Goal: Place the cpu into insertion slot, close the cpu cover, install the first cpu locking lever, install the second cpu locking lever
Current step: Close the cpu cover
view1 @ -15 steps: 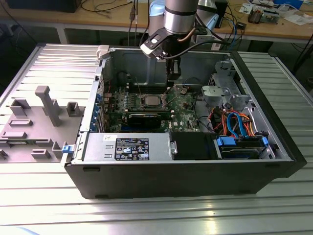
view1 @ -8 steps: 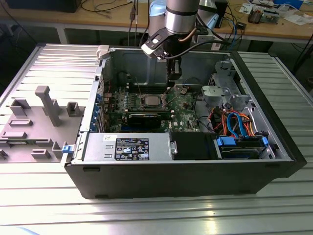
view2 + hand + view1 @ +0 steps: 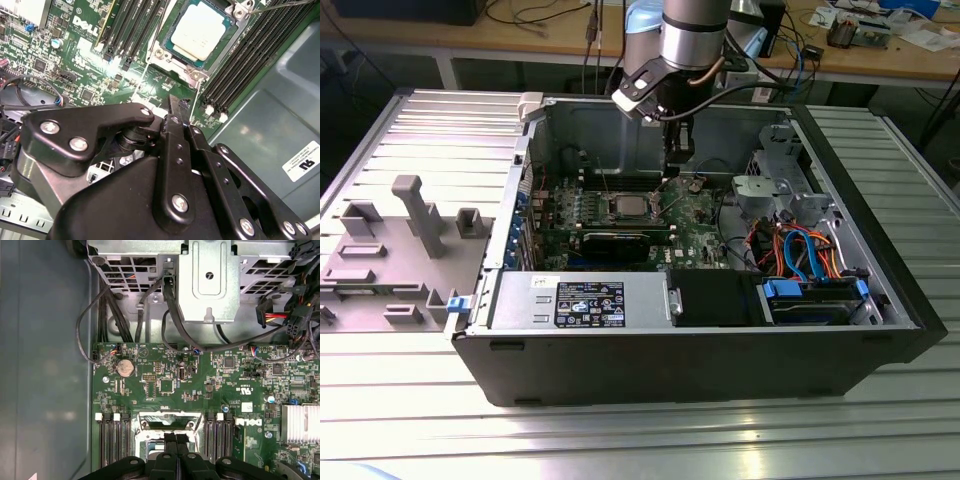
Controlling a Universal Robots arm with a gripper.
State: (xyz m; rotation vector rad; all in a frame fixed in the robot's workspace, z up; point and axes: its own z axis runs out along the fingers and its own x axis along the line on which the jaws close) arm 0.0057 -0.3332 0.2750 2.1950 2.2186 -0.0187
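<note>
Pressed together, the jaws hang near the cpu (image 3: pixel 202 32), seated in its socket on the green motherboard (image 3: pixel 165 365) inside the open computer case (image 3: pixel 670 370).

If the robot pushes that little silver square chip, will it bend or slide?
The cpu looks flat with a metal top, so it is probably stiff, not bendy. It is small and thin, so likely light. It lies sunk in its socket, so a sideways push probably wouldn't slide it.
</note>
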